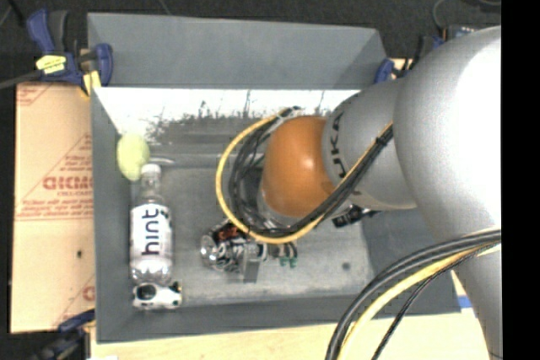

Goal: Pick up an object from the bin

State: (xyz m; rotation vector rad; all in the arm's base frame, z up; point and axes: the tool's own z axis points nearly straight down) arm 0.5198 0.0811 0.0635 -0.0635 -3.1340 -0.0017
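Jaws low at lower centre of bin [236,55], near its bottom wall. Open or clenched, can't tell. Clear bottle [150,236] hugs left wall, pale green ball [132,156] at its cap; floor between bottle and arm is open.

"hint" on the clear bottle [150,236], letters "UKA" on the arm [426,139]

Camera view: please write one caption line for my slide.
The gripper low in the bin, right of a lying clear bottle; a pale green ball by its cap.

The arm [439,139] reaches in from the right; its orange cover [291,164] faces up; the pincer [234,253] hangs below.
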